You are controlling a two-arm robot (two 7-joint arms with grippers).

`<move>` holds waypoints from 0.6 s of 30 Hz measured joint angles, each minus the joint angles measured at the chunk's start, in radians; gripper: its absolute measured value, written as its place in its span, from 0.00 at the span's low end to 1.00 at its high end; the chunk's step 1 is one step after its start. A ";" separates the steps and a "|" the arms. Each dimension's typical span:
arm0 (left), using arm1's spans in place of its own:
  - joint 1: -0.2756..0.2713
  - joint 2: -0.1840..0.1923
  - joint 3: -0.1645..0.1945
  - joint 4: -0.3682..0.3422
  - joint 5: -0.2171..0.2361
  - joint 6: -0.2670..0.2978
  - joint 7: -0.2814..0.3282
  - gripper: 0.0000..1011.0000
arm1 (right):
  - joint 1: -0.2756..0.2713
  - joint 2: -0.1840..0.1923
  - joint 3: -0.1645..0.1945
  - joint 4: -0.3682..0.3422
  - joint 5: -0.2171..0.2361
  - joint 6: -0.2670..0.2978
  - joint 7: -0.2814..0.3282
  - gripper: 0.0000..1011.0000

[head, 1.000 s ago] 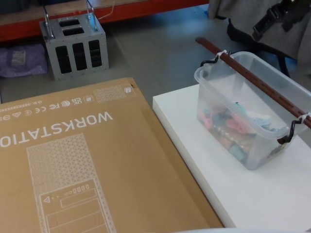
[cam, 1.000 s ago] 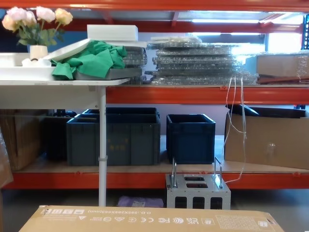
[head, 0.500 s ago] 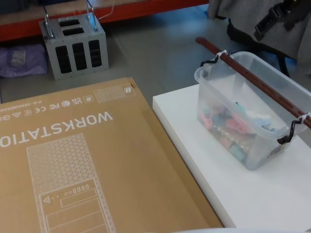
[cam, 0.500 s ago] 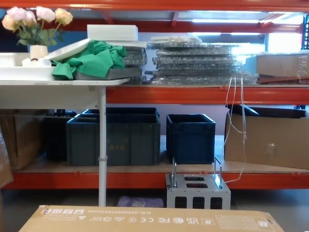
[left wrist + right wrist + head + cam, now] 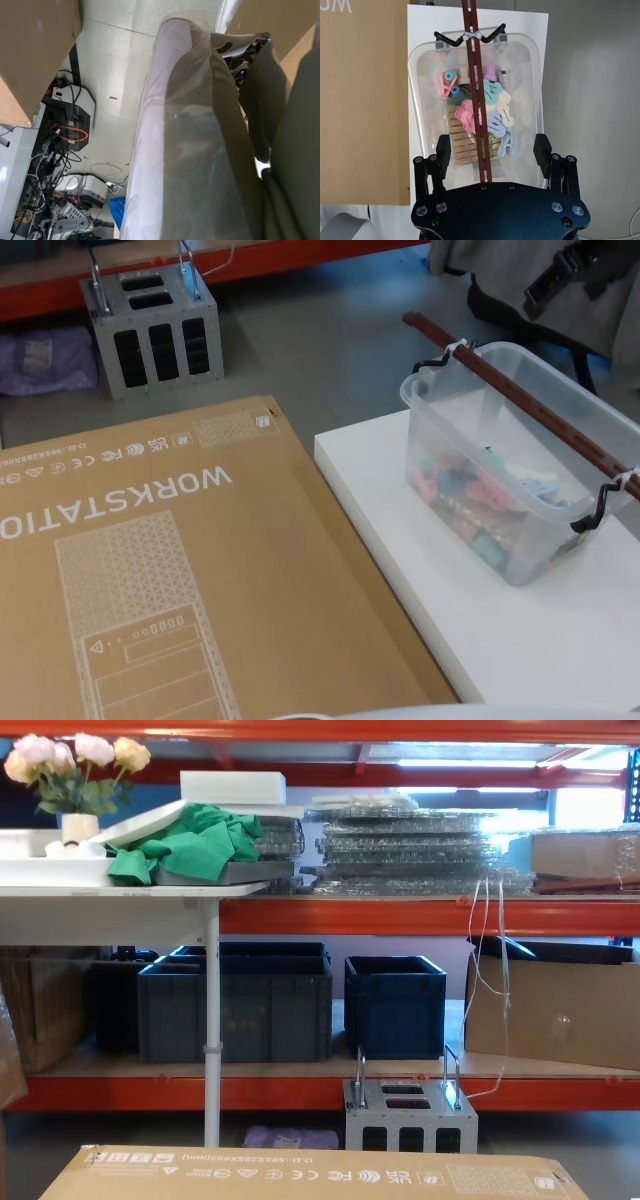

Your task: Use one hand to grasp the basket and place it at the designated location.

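The basket (image 5: 510, 475) is a translucent tub full of coloured and wooden clothes pegs, standing on a white board (image 5: 400, 510) at the right. Its dark reddish-brown bar handle (image 5: 520, 400) lies across the rim, tied with white zip-ties to black hooks. In the right wrist view my right gripper (image 5: 493, 146) hovers open above the near end of the basket (image 5: 520, 75). The handle (image 5: 476, 100) runs through the gap between its black fingers (image 5: 443, 149) without touching them. My left arm hangs parked low beside the body, above the floor.
A large brown cardboard box (image 5: 150, 570) printed WORKSTATION lies left of the white board, touching its edge. A grey metal case (image 5: 150, 330) with two handles stands on the floor beyond it. Orange shelving with dark blue crates (image 5: 395, 1005) rises behind.
The head view has shifted slightly, so everything sits a little higher in it. The basket stays where it was on the white board.
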 joint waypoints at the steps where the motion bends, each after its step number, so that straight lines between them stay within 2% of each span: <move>1: 0.000 0.000 0.000 0.000 0.000 0.000 0.000 0.00 | 0.000 0.000 0.000 0.000 0.000 0.000 0.000 0.99; 18: 0.000 0.000 0.000 0.000 0.000 0.000 0.000 0.00 | 0.000 0.000 -0.001 0.000 0.000 0.000 0.000 0.99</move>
